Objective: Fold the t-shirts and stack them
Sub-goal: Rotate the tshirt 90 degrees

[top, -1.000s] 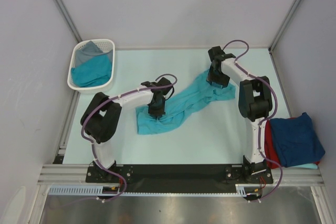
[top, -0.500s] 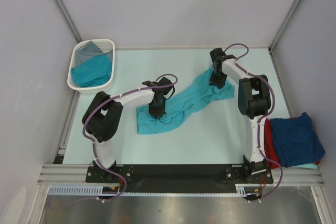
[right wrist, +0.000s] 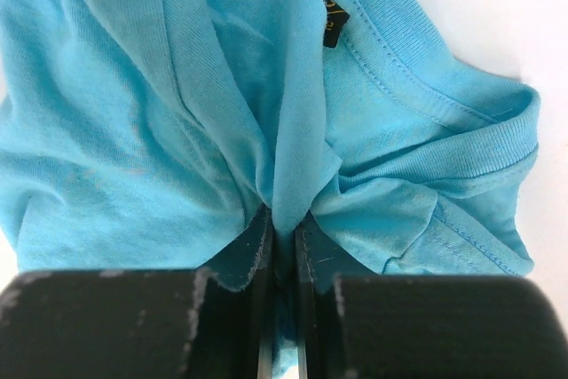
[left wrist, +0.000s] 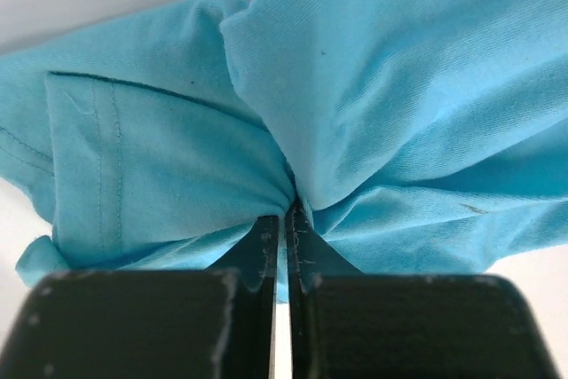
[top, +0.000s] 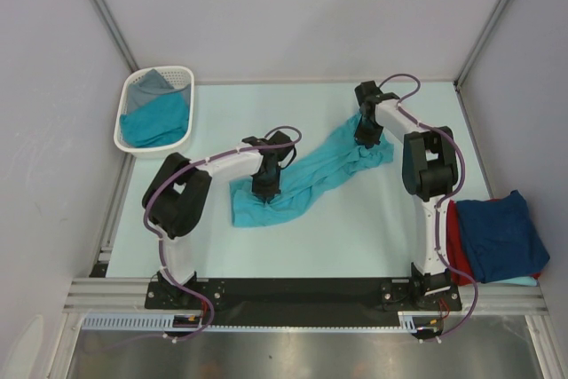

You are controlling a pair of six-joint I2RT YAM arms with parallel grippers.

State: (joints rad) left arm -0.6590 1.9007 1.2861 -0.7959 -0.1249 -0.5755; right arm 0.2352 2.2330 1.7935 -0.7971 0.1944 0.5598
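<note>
The teal t-shirt looks light and limp. The left tool clamps cloth well apart from its collar, the right tool just beside it.

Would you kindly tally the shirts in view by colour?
Teal: 2, the stretched teal shirt on the table and the bunched teal shirt in the basket
Grey: 1, the grey shirt beside it
Navy: 1, the navy shirt at the right edge
Red: 1, the red shirt beneath it
Total: 5; a pale edge under those is unclear
</note>
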